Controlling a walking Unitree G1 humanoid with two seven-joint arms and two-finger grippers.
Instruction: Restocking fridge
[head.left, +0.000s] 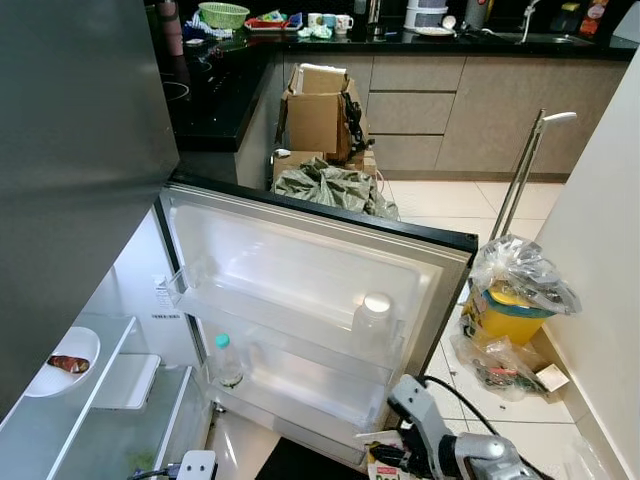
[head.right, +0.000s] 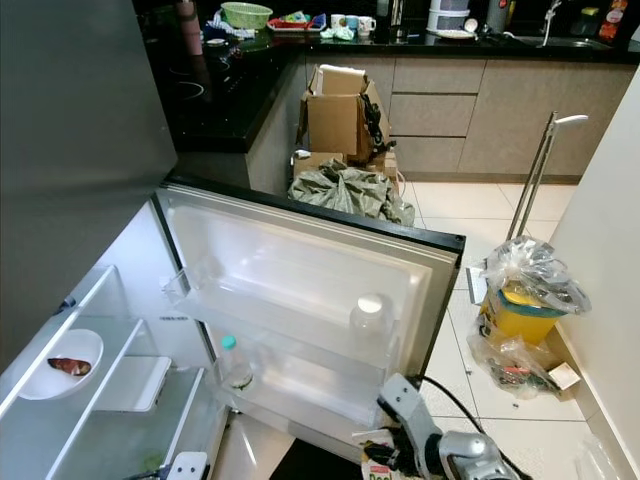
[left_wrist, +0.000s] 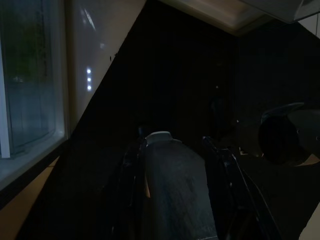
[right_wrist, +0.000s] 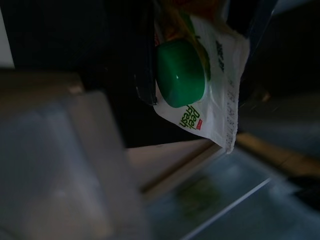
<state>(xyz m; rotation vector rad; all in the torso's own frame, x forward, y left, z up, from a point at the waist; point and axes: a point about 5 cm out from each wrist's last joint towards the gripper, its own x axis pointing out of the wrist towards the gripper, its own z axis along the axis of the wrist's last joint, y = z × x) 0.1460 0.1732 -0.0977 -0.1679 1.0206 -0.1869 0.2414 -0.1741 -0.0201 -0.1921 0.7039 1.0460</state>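
The fridge door (head.left: 300, 270) stands open below me. Its upper rack holds a clear bottle with a white cap (head.left: 375, 315); its lower rack holds a small bottle with a teal cap (head.left: 225, 360). Low at the door's outer corner, my right gripper (head.left: 395, 462) is shut on a Peel Fresh juice carton (right_wrist: 210, 85) with a green cap (right_wrist: 180, 72). In the dim left wrist view, my left gripper (left_wrist: 172, 170) is open and empty, with a dark grey thing beyond its fingers. The left wrist (head.left: 197, 466) sits low by the fridge shelves.
Inside the fridge, a white bowl (head.left: 65, 362) with red food and a white tray (head.left: 125, 380) rest on glass shelves. Cardboard boxes (head.left: 320, 110), a grey-green bag (head.left: 335, 187), a bagged yellow bucket (head.left: 515, 300) and a leaning pole (head.left: 525, 170) crowd the floor beyond.
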